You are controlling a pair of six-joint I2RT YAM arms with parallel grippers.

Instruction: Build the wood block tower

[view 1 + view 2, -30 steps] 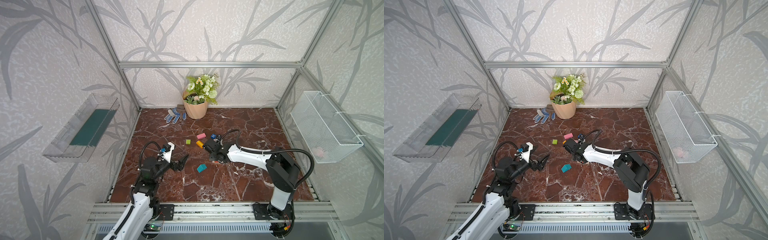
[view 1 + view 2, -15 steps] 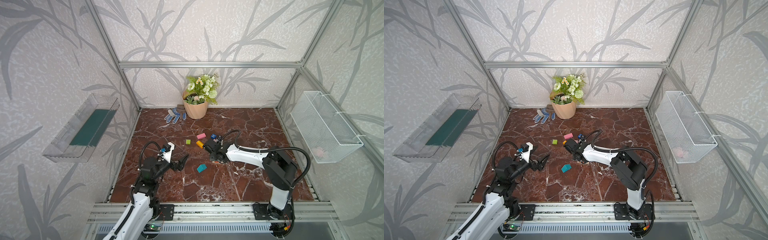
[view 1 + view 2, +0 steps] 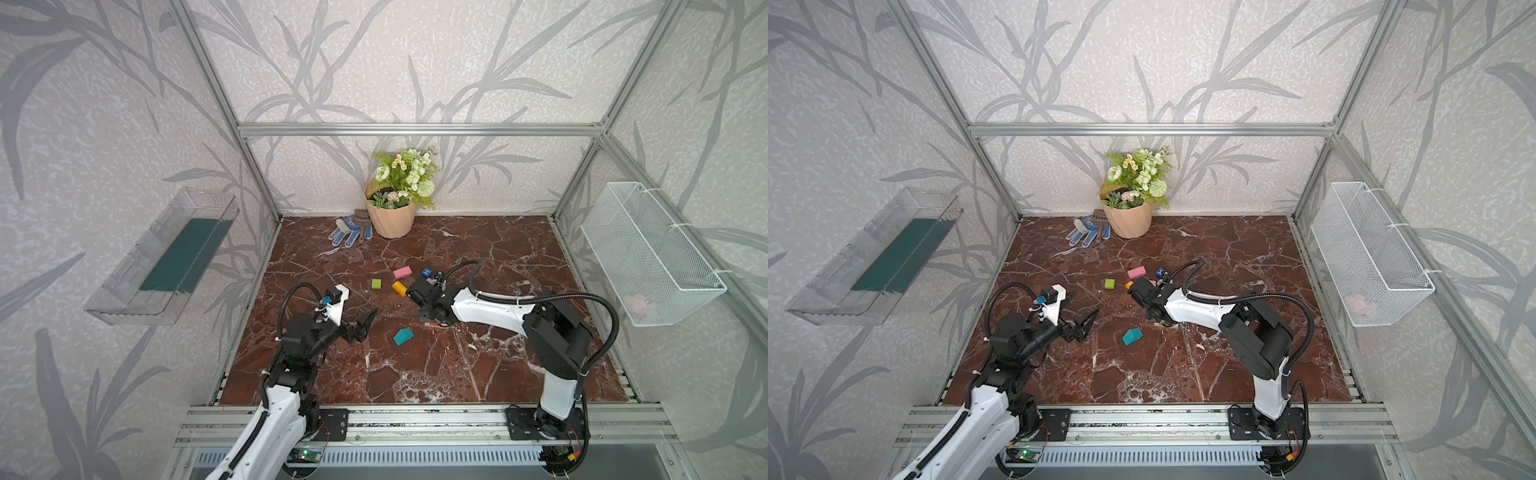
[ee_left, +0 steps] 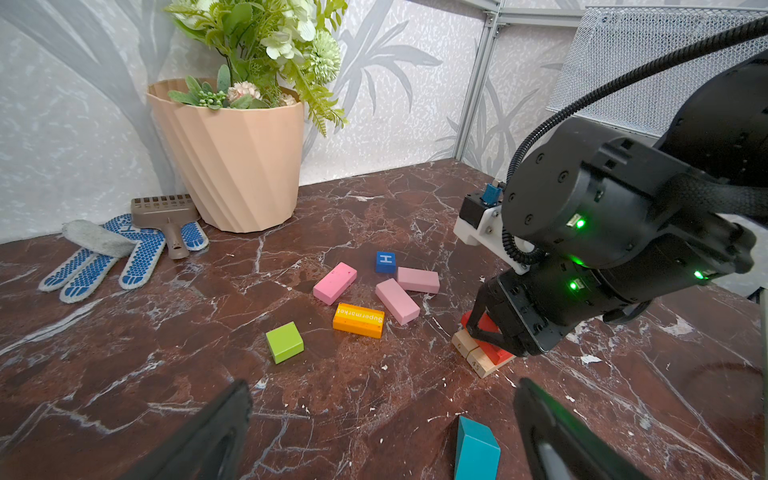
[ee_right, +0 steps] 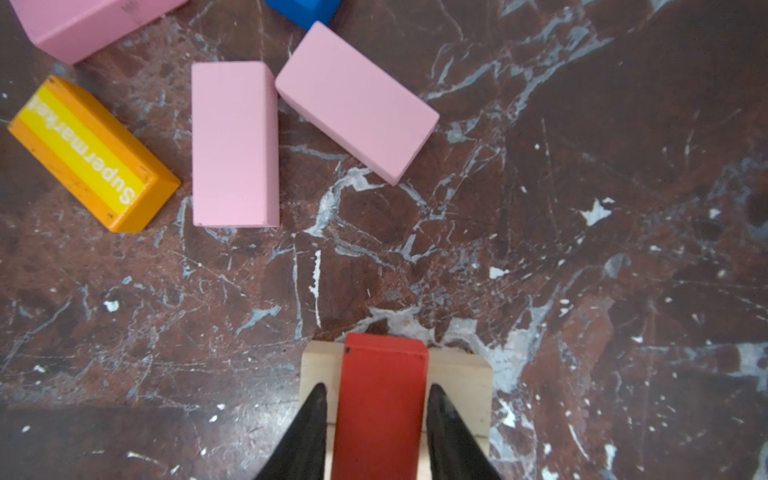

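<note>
A red block (image 5: 384, 374) lies on top of two tan blocks (image 5: 457, 374) placed side by side, the low start of the tower (image 4: 484, 353). My right gripper (image 5: 376, 388) points down over it, one finger on each long side of the red block; a sliver of gap shows on one side, so it is open. In both top views the right wrist (image 3: 432, 299) hides this stack. My left gripper (image 4: 384, 388) hovers wide open and empty, near the teal house-shaped piece (image 4: 476, 451) (image 3: 403, 336). Three pink blocks (image 4: 397, 301), an orange block (image 4: 358, 320), a green cube (image 4: 284, 341) and a blue H cube (image 4: 385, 262) lie loose.
A beige flowerpot (image 3: 390, 216) stands at the back wall with blue-white gloves (image 3: 347, 232) and a small scoop beside it. A wire basket (image 3: 648, 253) hangs on the right wall and a clear tray (image 3: 166, 257) on the left wall.
The right gripper's jaws have narrowed around the red block on the tan base. The left arm has not moved.
</note>
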